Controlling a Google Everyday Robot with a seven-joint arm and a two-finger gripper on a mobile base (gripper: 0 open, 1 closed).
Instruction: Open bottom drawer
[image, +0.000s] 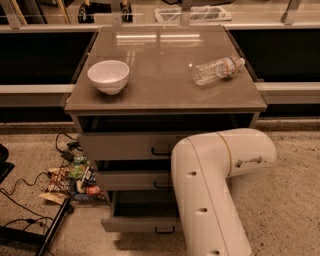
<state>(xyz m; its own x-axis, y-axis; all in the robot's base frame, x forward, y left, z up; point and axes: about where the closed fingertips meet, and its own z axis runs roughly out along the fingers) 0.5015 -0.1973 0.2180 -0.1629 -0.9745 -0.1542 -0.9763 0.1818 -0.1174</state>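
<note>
Speckled flooring lies around a grey-beige cabinet (165, 95). Its bottom drawer (132, 224) sits lowest and is pulled out farthest, with the plain interior showing. The middle drawer (132, 180) and top drawer (120, 146) above it each jut out less. A white robot arm (215, 185) covers their right sides. The gripper is hidden behind it, so I cannot tell its state. A white bowl (108, 76) and a plastic bottle (217, 69) on its side rest on the cabinet top.
</note>
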